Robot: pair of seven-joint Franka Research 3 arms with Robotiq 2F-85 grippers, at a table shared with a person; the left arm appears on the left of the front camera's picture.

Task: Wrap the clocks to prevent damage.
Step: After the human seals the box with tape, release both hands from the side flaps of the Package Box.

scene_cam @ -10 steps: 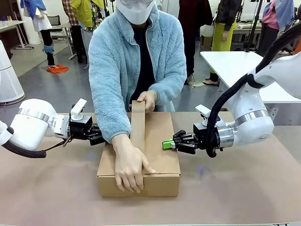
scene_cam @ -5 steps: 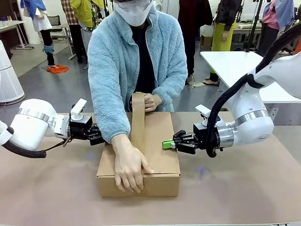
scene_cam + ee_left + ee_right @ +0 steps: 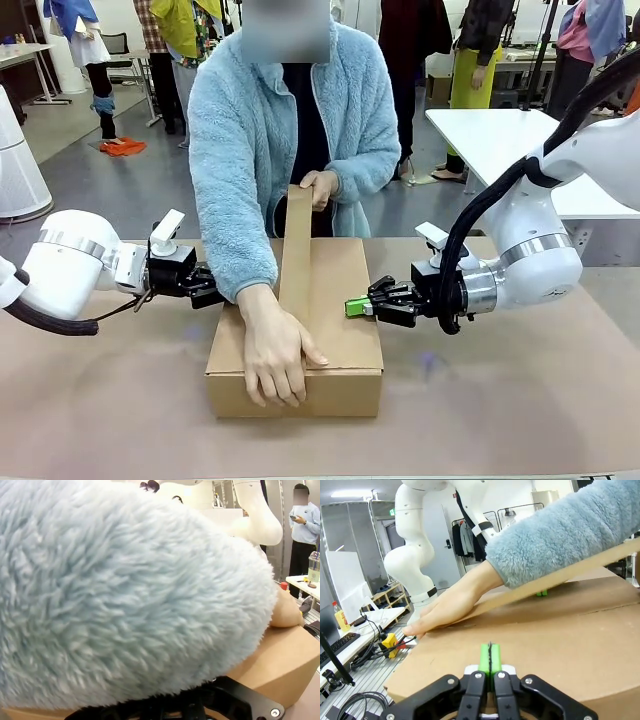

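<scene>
Table (image 3: 520,420) mid: right gripper (image 3: 490,661) pads pressed together against cardboard box (image 3: 345,340), left gripper (image 3: 205,287) closed too with its tips against fleece sleeve (image 3: 125,590).

Left gripper (image 3: 207,288) tips hidden behind the person's fluffy blue sleeve (image 3: 232,235); that sleeve blocks most of the left wrist view. Cardboard box (image 3: 300,340) is closed, contents not visible. Its far corner is cut off in the right wrist view.

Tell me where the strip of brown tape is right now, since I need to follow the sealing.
In the front view the brown tape runs along the middle of the cardboard box, pinned near the front edge by one hand and lifted at the far end by the other hand.
</scene>
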